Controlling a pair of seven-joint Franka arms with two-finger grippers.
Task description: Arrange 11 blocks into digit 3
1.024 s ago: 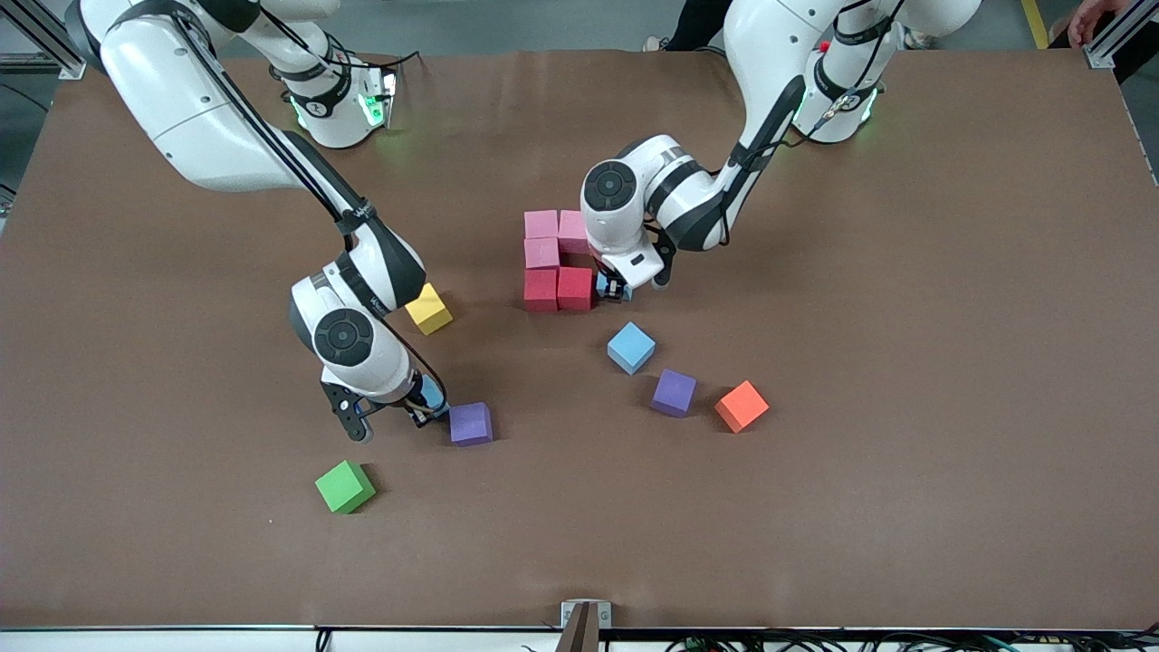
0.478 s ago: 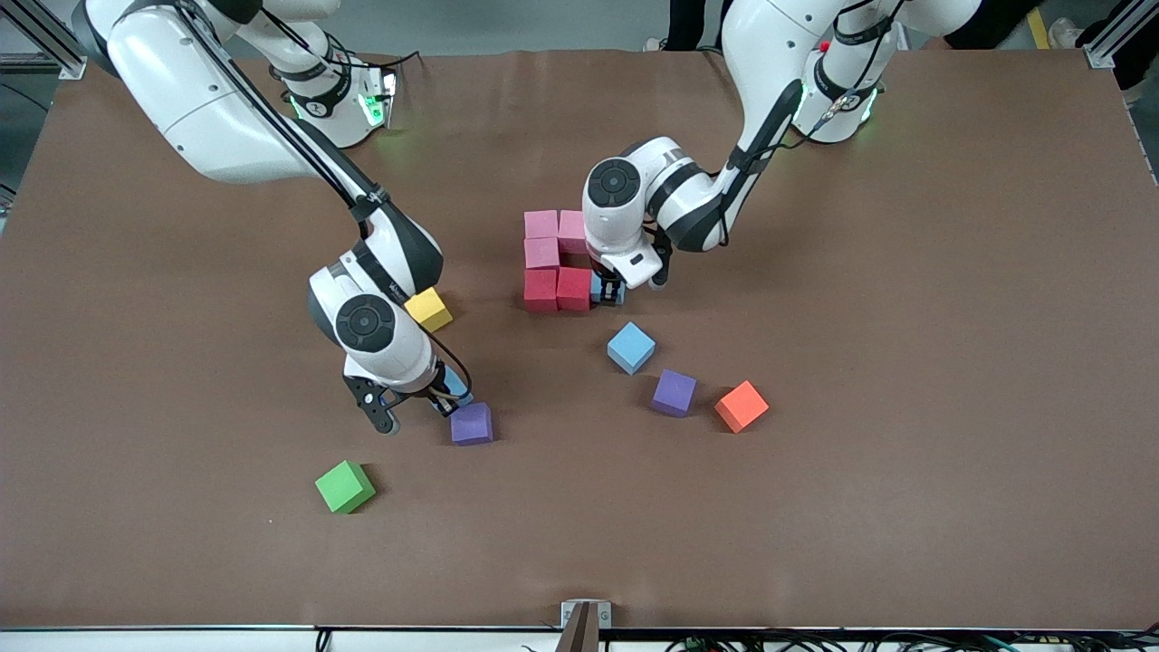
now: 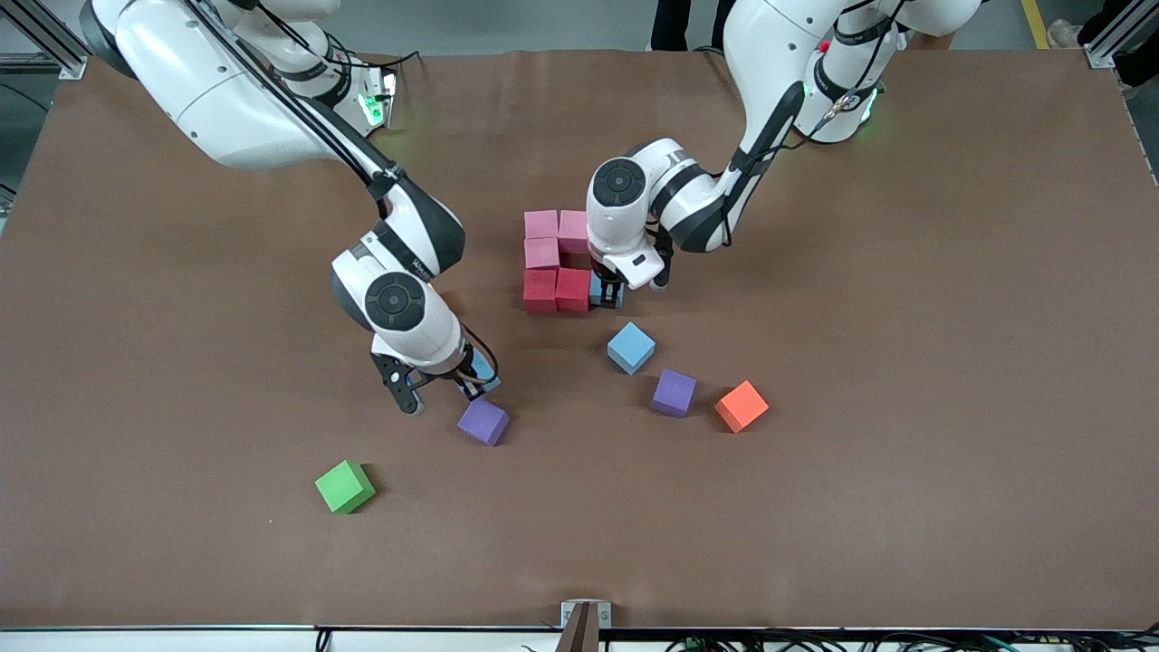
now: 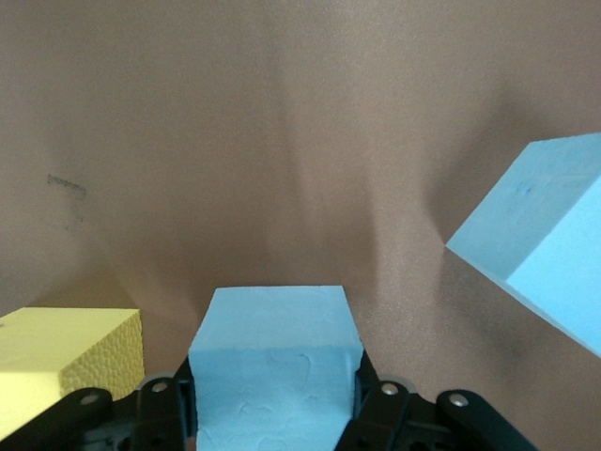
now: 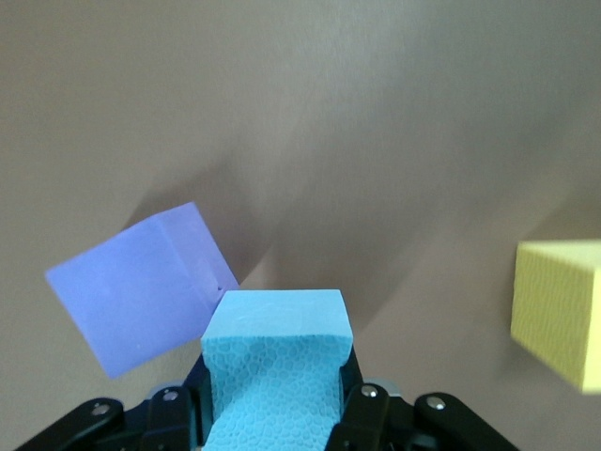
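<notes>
The figure stands mid-table as three pink cubes (image 3: 542, 238) and two red cubes (image 3: 557, 290). My left gripper (image 3: 608, 294) is shut on a light blue cube (image 4: 274, 362), low beside the red cube at the row's end. A yellow cube (image 4: 66, 362) lies close by it, hidden under the arm in the front view. My right gripper (image 3: 477, 378) is shut on another light blue cube (image 5: 277, 366), just above a purple cube (image 3: 483, 421). A loose light blue cube (image 3: 631, 348) and a second purple cube (image 3: 675, 392) lie nearer the front camera than the figure. Another yellow cube (image 5: 561, 310) shows only in the right wrist view.
An orange cube (image 3: 742, 406) lies beside the second purple cube, toward the left arm's end. A green cube (image 3: 344, 486) sits nearer the front camera than the right gripper. Bare brown table (image 3: 905, 317) stretches toward the left arm's end.
The right arm carried its light blue cube toward the figure, and the purple cube beside it got nudged and turned. That arm now hides the yellow cube. The left gripper barely moved.
</notes>
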